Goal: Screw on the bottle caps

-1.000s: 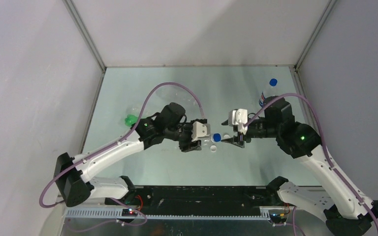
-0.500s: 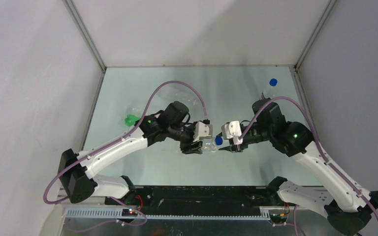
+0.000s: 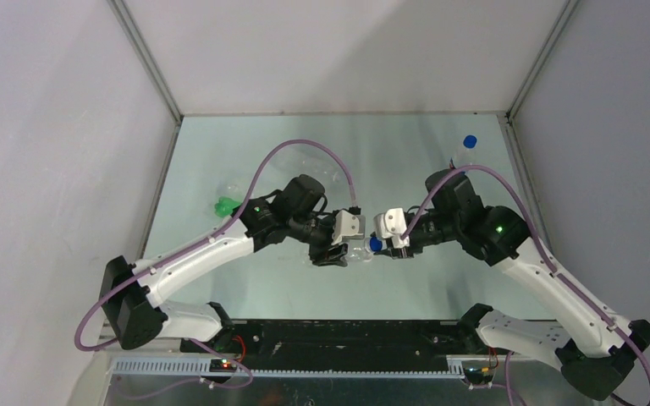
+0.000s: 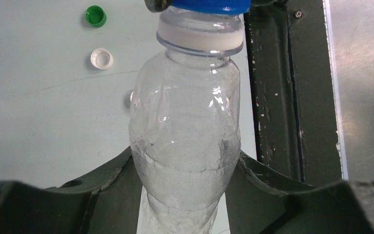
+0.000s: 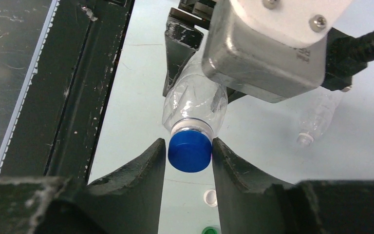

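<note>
My left gripper (image 3: 341, 251) is shut on a plain clear bottle (image 4: 184, 122) and holds it level above the table, neck pointing right. A blue cap (image 5: 190, 151) sits on the bottle's neck. My right gripper (image 5: 189, 144) is closed round this cap, fingers (image 5: 151, 165) against its sides; it also shows in the top view (image 3: 387, 245). A loose green cap (image 4: 95, 15) and a loose white cap (image 4: 102, 58) lie on the table below. The Pepsi bottle (image 3: 461, 156) stands at the back right with a blue cap (image 3: 470, 142) on. The green bottle (image 3: 221, 207) lies at the left.
Another clear bottle (image 5: 319, 114) lies on the table beyond the left wrist housing (image 5: 268, 44). More clear bottles (image 3: 300, 161) lie at the back left. The black base rail (image 4: 272, 97) runs along the table's near edge. Grey walls enclose the table.
My right gripper has moved left to the held bottle's neck and now has its fingers round the blue cap. The left gripper has shifted slightly, still holding the bottle.
</note>
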You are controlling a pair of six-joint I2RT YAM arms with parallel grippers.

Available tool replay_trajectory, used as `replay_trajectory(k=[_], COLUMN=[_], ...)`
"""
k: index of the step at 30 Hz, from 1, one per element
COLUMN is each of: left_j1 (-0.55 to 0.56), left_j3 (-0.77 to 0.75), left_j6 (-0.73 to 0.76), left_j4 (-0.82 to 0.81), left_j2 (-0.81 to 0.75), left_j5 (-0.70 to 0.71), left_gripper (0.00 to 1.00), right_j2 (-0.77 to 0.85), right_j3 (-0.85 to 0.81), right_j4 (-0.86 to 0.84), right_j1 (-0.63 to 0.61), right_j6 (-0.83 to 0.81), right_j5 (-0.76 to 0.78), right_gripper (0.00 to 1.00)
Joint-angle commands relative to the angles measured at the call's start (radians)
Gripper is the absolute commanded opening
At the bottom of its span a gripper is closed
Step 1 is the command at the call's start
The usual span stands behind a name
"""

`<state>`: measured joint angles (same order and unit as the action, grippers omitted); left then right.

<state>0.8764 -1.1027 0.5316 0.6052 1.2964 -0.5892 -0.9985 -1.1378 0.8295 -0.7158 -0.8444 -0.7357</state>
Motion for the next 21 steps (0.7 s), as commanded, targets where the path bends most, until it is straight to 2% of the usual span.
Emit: replay_trajectory(k=[1, 5, 6, 8, 12, 15, 16, 17, 18, 19, 21], left_j1=[-0.004, -0.005, -0.004, -0.003, 0.025, 0.100, 0.143, 0.165, 0.198, 0.211, 0.234], left_j3=[-0.043, -0.038, -0.023, 0.012, 0.086, 0.153, 0.197, 0.218, 0.254, 0.267, 0.292], left_j6=[0.016, 0.000, -0.012, -0.048, -0.073, 0.001, 0.028, 0.076, 0.099, 0.131, 0.151], left_j4=[-0.014, -0.045, -0.065, -0.143, -0.294, -0.460, -0.499, -0.593, -0.637, -0.721, -0.775], left_j2=[-0.009, -0.022, -0.034, -0.062, -0.127, -0.169, -0.186, -0.191, -0.199, -0.199, -0.186], left_j5=[-0.031, 0.006, 0.025, 0.117, 0.355, 0.670, 0.729, 0.833, 0.877, 0.940, 0.999], left_gripper=[0.27, 0.27, 0.27, 0.27, 0.26, 0.26, 0.26, 0.26, 0.26, 0.27, 0.27], right_j2=[-0.006, -0.026, -0.038, -0.062, -0.116, -0.150, -0.165, -0.171, -0.186, -0.194, -0.220], right_j3=[-0.013, -0.013, -0.013, -0.013, -0.013, -0.013, -0.014, -0.013, -0.013, -0.013, -0.013], right_j4=[-0.003, -0.030, -0.039, -0.069, -0.147, -0.233, -0.249, -0.274, -0.282, -0.288, -0.290], right_j1=[-0.010, -0.011, -0.011, -0.011, -0.011, -0.003, 0.007, 0.039, 0.057, 0.104, 0.169], right_j6=[-0.006, 0.068, 0.120, 0.234, 0.524, 0.884, 0.955, 1.108, 1.187, 1.335, 1.498], right_j5=[0.009, 0.010, 0.014, 0.050, 0.217, 0.334, 0.365, 0.375, 0.384, 0.379, 0.331], right_gripper=[0.39, 0.18, 0.08, 0.00, 0.00, 0.00, 0.00, 0.00, 0.00, 0.00, 0.00])
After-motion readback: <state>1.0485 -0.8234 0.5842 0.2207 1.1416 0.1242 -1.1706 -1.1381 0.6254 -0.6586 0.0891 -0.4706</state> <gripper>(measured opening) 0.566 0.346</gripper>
